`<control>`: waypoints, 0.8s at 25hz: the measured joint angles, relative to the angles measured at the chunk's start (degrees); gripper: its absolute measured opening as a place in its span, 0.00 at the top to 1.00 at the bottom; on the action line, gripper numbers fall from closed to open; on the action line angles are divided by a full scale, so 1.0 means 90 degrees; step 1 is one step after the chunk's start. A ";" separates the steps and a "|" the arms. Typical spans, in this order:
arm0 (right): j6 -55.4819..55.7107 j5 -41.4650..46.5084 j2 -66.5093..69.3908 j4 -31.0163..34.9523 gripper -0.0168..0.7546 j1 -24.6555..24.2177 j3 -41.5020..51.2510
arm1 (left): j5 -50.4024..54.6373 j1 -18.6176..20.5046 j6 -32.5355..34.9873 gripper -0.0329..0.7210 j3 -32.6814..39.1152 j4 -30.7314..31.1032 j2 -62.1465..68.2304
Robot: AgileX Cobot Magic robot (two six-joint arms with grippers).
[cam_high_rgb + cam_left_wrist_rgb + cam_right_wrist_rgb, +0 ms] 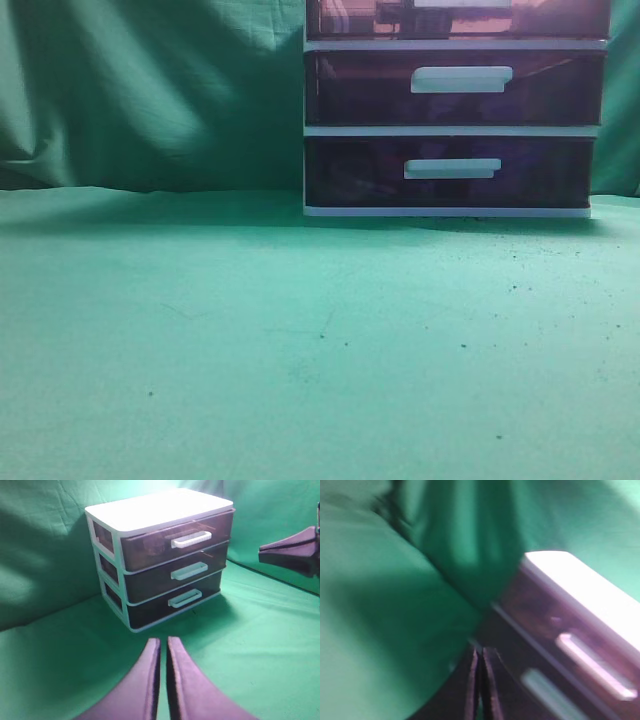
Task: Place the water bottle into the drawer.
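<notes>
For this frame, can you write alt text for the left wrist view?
A white-framed three-drawer unit stands on green cloth, all dark drawers shut, including the top drawer. The left gripper is shut and empty in the foreground; the right gripper pokes in at the right edge. No bottle shows.

1. On my left wrist feed, the left gripper (pixel 162 680) shows two dark purple-black fingers, broad toward six o'clock and tapering to slim tips at twelve.
2. Their surfaces look smooth and matte.
3. At three o'clock I see another dark, wedge-shaped finger.
4. The right gripper (pixel 479 685) shows similar dark, narrow fingers, badly blurred.
</notes>
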 joint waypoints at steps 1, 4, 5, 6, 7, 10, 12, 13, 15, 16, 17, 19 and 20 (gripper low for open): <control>0.0000 0.0436 -0.0171 0.0302 0.98 0.0000 0.0000 | -0.0022 0.0000 0.0000 0.96 0.0291 -0.0098 -0.0310; 0.0406 0.1612 -0.0540 0.0856 0.98 0.0023 0.0000 | -0.0357 0.0000 0.0000 0.96 0.1161 -0.0409 -0.1174; 0.0673 0.1929 -0.0624 0.0891 0.98 0.0023 0.0000 | -0.0503 0.0000 0.0000 0.96 0.1467 -0.0526 -0.1494; 0.1032 0.2178 -0.0707 0.0879 0.98 0.0023 0.0000 | -0.0706 0.0000 0.0000 0.96 0.1768 -0.0596 -0.1768; 0.1396 0.2387 -0.0781 0.0762 0.98 0.0023 0.0000 | -0.0905 0.0000 0.0000 0.96 0.2015 -0.0646 -0.2097; 0.2421 0.2914 -0.0898 0.0097 0.98 0.0023 0.0000 | -0.1356 0.0000 0.0000 0.96 0.2724 -0.0671 -0.2908; 0.3117 0.3162 -0.0914 -0.0347 0.98 0.0023 0.0000 | -0.1453 0.0000 0.0000 0.96 0.3065 -0.0671 -0.3283; 0.3438 0.3304 -0.0914 -0.0541 0.98 0.0023 0.0000 | -0.1478 0.0000 0.0000 0.96 0.3193 -0.0688 -0.3387; 0.3961 0.3573 -0.0914 -0.0834 0.98 0.0023 0.0000 | -0.1493 0.0000 0.0000 0.96 0.3385 -0.0760 -0.3519; 0.4125 0.3735 -0.0914 -0.0924 0.98 0.0023 0.0000 | -0.1480 0.0000 0.0000 0.96 0.3454 -0.0767 -0.3533; 0.4283 0.3901 -0.0914 -0.1012 0.98 0.0023 0.0000 | -0.1441 0.0000 -0.0026 0.96 0.3519 -0.0767 -0.3538; 0.4421 0.4202 -0.0929 -0.1128 0.98 0.0023 0.0016 | -0.1424 0.0000 -0.0201 0.96 0.3696 -0.0767 -0.3548; 0.4448 0.4322 -0.0960 -0.1141 0.98 0.0023 0.0049 | -0.1413 0.0000 -0.0334 0.96 0.3801 -0.0767 -0.3548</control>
